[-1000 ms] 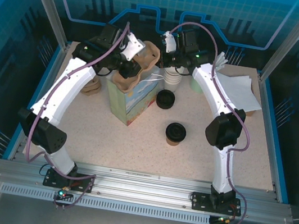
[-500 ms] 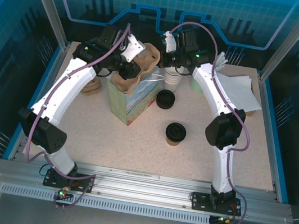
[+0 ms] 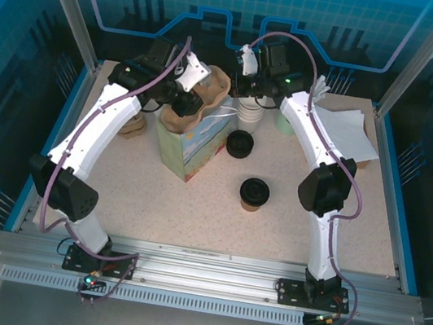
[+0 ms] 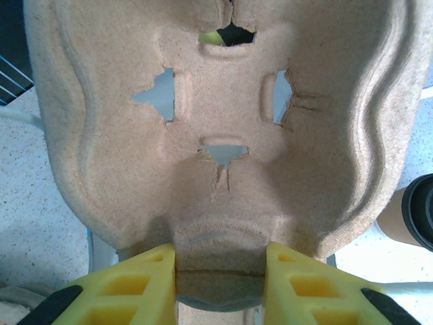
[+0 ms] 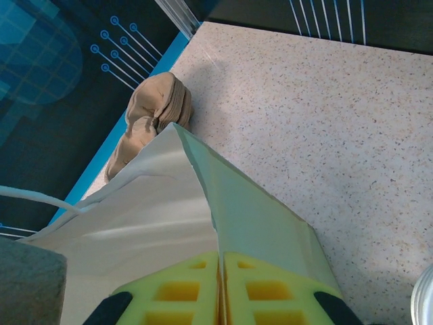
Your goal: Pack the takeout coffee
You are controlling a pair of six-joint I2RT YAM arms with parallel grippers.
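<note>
At upper left overhead, the left gripper clamps a pulp cup carrier, seemingly over the paper bag. The right gripper pinches the bag's rim. The takeout coffee stands centre-right, untouched.

A small paper cup with brownish sides and a round black plastic lid was seen in the top view, a little right of the frame's centre and slightly below its middle. It was stood upright on the speckled table, with the lid seated flat on its mouth. A narrow band of brown wall was shown beneath the lid on the lower side. It was touched by nothing and was set apart, with bare surface left all around it.
</note>
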